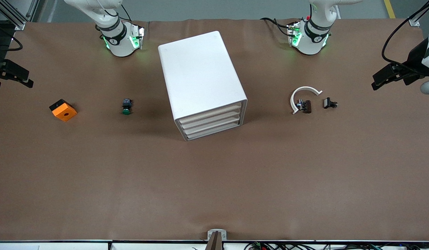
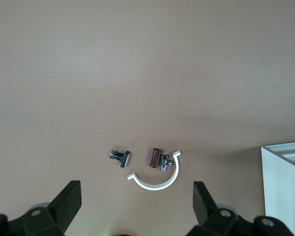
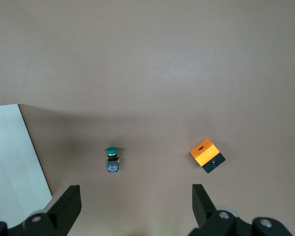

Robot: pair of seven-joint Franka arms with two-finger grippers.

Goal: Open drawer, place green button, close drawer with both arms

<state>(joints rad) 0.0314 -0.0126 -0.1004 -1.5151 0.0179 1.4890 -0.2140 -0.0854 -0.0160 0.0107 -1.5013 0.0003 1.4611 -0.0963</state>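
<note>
Green-capped button lay at nine o'clock of the white drawer unit; left tool and right tool waited, released.

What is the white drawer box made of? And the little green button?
The drawer box looks like smooth matte white plastic, with straight edges and no wood grain. The button seems to be plastic too: a shiny green cap on a black body. I can't be sure of either by looks alone.

No readable text, labels, brands, numbers or signs, markings on the arm bases too small to read
</note>
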